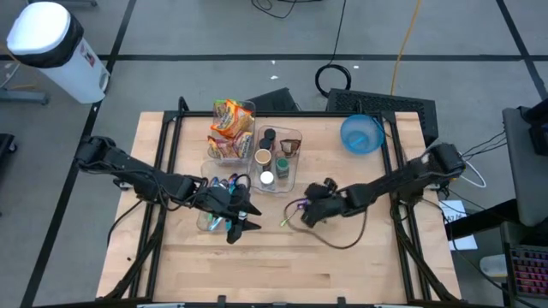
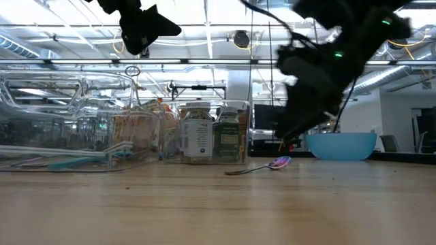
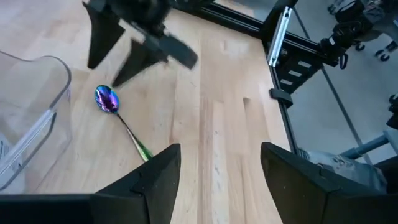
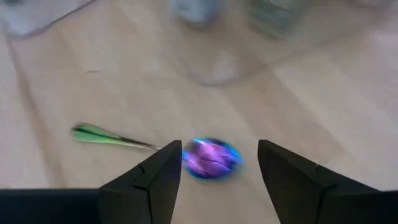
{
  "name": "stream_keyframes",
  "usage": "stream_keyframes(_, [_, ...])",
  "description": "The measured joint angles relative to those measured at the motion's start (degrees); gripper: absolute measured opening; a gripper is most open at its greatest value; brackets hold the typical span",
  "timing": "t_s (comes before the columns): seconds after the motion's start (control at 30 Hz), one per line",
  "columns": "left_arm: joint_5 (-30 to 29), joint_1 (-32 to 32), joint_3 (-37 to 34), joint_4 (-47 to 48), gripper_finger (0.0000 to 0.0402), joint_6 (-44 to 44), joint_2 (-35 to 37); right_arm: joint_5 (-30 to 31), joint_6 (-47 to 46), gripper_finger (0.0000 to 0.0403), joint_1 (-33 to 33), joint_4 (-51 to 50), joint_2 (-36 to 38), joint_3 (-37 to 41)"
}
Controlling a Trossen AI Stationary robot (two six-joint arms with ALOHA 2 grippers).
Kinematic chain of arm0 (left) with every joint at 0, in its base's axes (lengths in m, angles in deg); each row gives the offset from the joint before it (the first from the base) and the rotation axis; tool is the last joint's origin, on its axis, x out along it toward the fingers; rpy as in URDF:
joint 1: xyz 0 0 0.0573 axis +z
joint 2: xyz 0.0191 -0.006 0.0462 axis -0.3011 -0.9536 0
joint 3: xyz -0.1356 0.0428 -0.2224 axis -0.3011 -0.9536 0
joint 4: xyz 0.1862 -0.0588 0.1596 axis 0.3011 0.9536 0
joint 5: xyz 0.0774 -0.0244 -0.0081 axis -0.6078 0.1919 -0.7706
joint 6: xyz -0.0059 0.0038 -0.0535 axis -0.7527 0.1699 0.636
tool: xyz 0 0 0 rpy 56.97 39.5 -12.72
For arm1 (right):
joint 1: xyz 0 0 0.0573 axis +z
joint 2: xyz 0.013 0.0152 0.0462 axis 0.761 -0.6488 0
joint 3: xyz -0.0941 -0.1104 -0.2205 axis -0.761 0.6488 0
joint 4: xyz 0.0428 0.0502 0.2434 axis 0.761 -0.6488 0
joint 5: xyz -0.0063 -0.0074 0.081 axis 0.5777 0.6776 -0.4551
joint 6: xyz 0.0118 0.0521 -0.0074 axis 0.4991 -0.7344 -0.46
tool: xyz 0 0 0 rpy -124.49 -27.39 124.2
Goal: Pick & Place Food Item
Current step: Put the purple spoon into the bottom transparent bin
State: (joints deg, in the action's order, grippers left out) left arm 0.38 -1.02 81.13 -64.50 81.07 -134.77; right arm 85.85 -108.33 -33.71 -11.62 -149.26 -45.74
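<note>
Right gripper [image 4: 217,171] positioned over spoon [image 4: 211,157]
Both grippers stand spread and empty; the iridescent spoon lies flat on the table [image 1: 360,257]; left gripper [image 3: 221,180] hovers nearby.

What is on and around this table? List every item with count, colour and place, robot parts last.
spoon: one, iridescent purple bowl with green handle end, lying on the table between the two hands
snack packets: a few, orange and yellow, in a clear bin at the table's back
jars: several small, dark and white lids, in a clear tray beside the packets
clear bin: one, transparent, under the left arm, holding blue and green items
bowl: one, blue, back right of the table
bin: one, white, on the floor
left hand: one, dark, open, above the clear bin
right hand: one, dark, open, over the spoon
</note>
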Motion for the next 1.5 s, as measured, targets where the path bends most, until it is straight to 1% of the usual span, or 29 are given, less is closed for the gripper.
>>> stream_keyframes(0.1, [-1.15, -0.30, 0.00, 0.15, 0.0230, -0.19, 0.00, -0.42, -5.94, 0.0197, -0.10, 10.48, 4.38, 9.86])
stream_keyframes(0.2, [-3.05, -0.36, 0.00, 0.05, 0.0230, -0.27, 0.00, -4.92, -8.89, 0.0198, -0.88, 23.32, 5.93, 18.22])
stream_keyframes(0.27, [-3.72, -0.36, 0.00, -0.08, 0.0230, -0.30, 0.00, -7.93, -9.60, 0.0200, -1.43, 30.50, 5.96, 22.20])
stream_keyframes(0.33, [-4.32, -0.34, 0.00, -0.33, 0.0230, -0.31, -0.02, -9.27, -10.33, 0.0200, -2.06, 35.01, 4.81, 24.17])
stream_keyframes(0.5, [-4.86, -0.20, 0.00, -0.45, 0.0230, -0.34, -0.02, -9.21, -9.88, 0.0200, -2.90, 36.08, 4.58, 24.42])
stream_keyframes(0.67, [-4.87, -0.18, 0.00, -0.76, 0.0230, -1.19, -0.02, -9.02, -8.56, 0.0200, -2.91, 36.11, 4.58, 22.73])
stream_keyframes(0.87, [-4.86, -0.18, 0.00, -0.76, 0.0230, -1.38, -0.02, -8.64, -7.23, 0.0200, -3.12, 36.24, -1.19, 19.58])
stream_keyframes(1.03, [-4.84, -0.18, 0.00, -0.70, 0.0230, -1.38, -0.02, -9.24, -7.13, 0.0195, -5.10, 37.22, -5.47, 17.53])
stream_keyframes(1.1, [-4.84, -0.18, 0.00, -0.57, 0.0230, -1.31, -0.02, -10.98, -7.03, 0.0181, -5.71, 37.32, -5.67, 17.46])
stream_keyframes(1.17, [-4.84, -0.20, 0.00, -0.18, 0.0230, -1.33, -0.02, -12.98, -6.61, 0.0159, -5.84, 37.07, -5.39, 17.48])
stream_keyframes(1.5, [-4.80, -0.23, 0.00, 0.57, 0.0230, -1.11, -0.02, -16.51, -3.74, 0.0027, -5.69, 35.96, -3.64, 17.66])
